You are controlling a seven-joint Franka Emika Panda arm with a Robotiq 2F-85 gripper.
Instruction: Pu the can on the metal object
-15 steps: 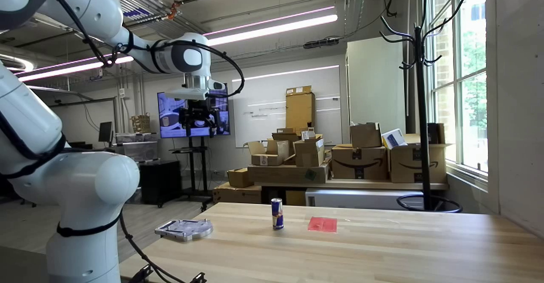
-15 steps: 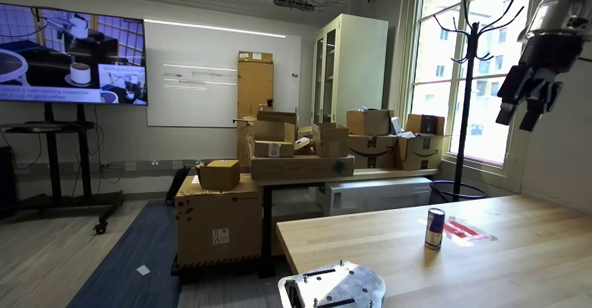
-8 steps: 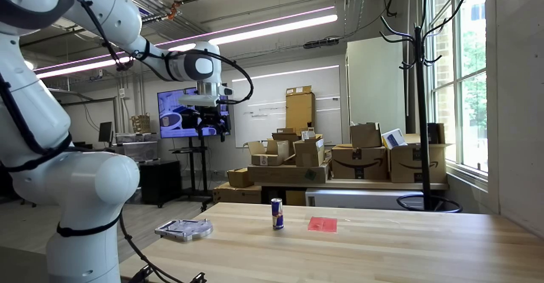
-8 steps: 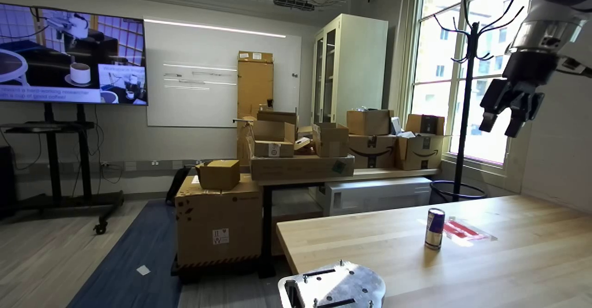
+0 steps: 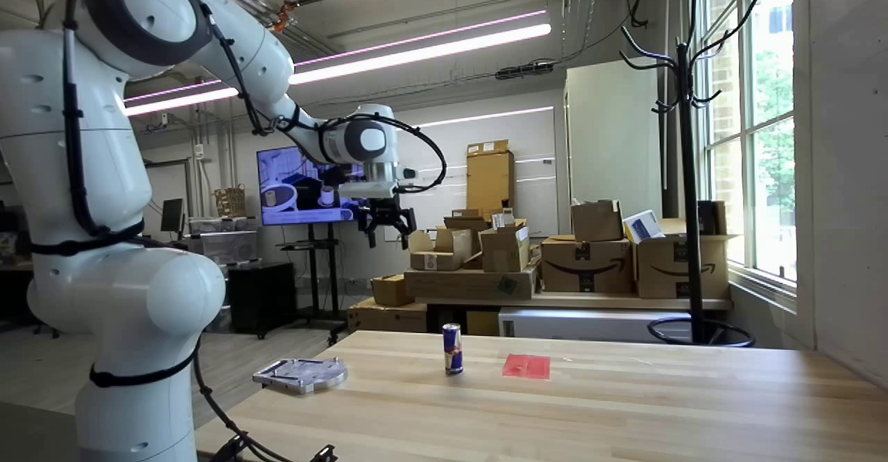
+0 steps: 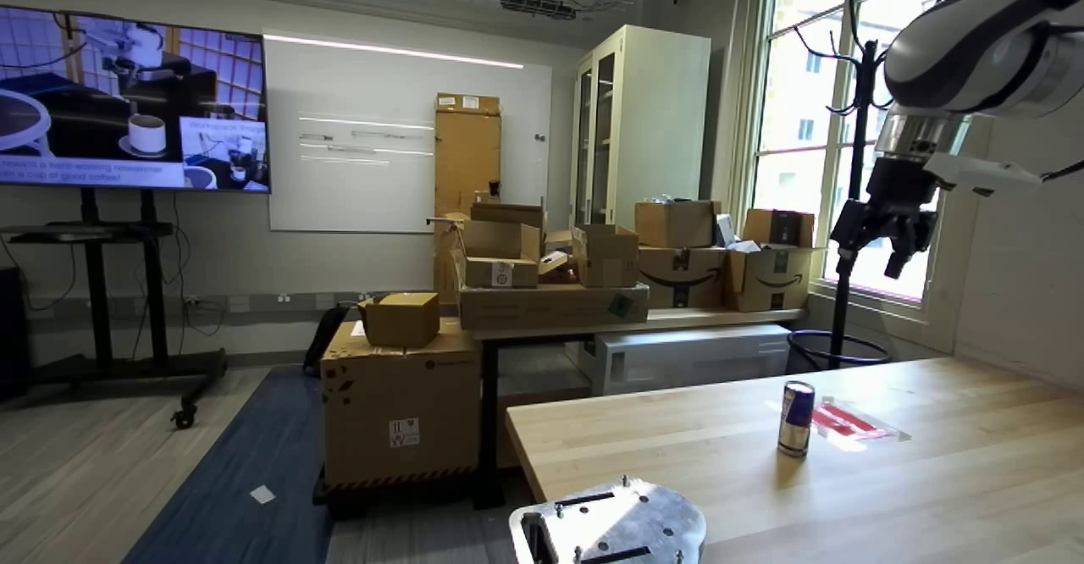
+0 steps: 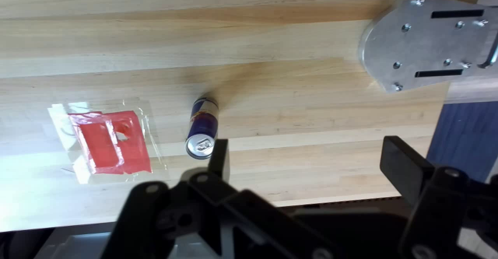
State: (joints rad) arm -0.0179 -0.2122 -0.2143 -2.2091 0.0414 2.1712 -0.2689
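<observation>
Upright energy-drink can (image 5: 452, 349) right of metal plate (image 5: 302, 374) in both exterior views — end effector (image 5: 388, 241) (jaws apart) above tabletop (image 5: 590, 413).

Wrist view — downward onto table (image 7: 303, 111)

The black gripper (image 7: 305, 150) has what look like screws (image 7: 452, 172).

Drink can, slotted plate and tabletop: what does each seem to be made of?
Drink can: metal, likely aluminium, glossy print; bare silvery lid with pull tab.
Slotted plate: metal, possibly aluminium, satin grey; clean-cut slots and screws.
Tabletop: wood or wood-look laminate, light satin finish; grained, plank-like strips.
</observation>
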